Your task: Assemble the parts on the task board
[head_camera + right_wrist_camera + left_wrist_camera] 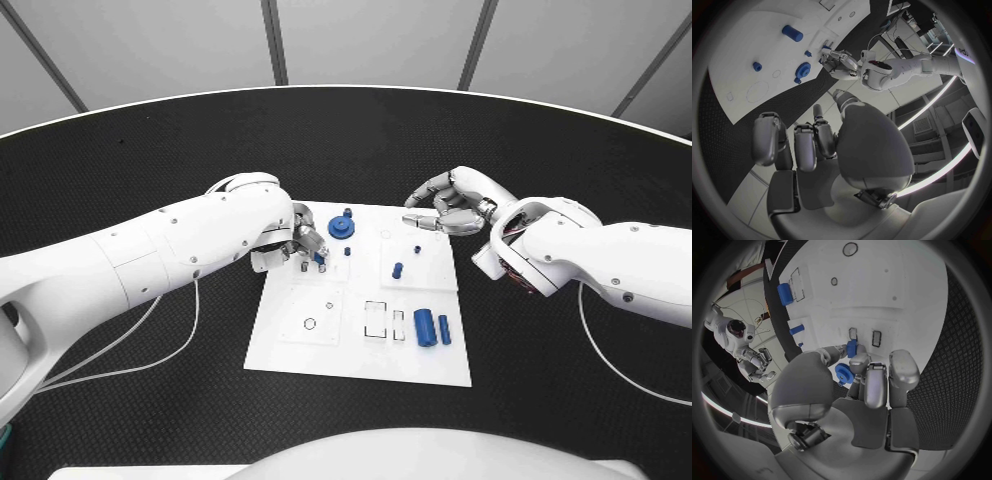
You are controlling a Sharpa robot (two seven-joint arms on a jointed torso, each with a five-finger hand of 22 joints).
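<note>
The white task board (296, 345) lies in the middle of the table. My left hand (293, 240) hovers over its far-left part and pinches a small blue part (852, 347) between thumb and fingertips, just above two small slots (876, 338). A blue gear (340, 227) stands on the board beside that hand. A small blue peg (397, 269) stands mid-board. A blue cylinder (424, 327) and a thinner one (444, 329) lie near the right edge. My right hand (454, 203) hangs off the board's far right corner, fingers loosely bent, holding nothing.
Black textured table (173, 420) surrounds the board. Rectangular recesses (376, 318) and a round hole (310, 323) mark the board's front half. A white cable (185, 340) trails from my left arm across the table.
</note>
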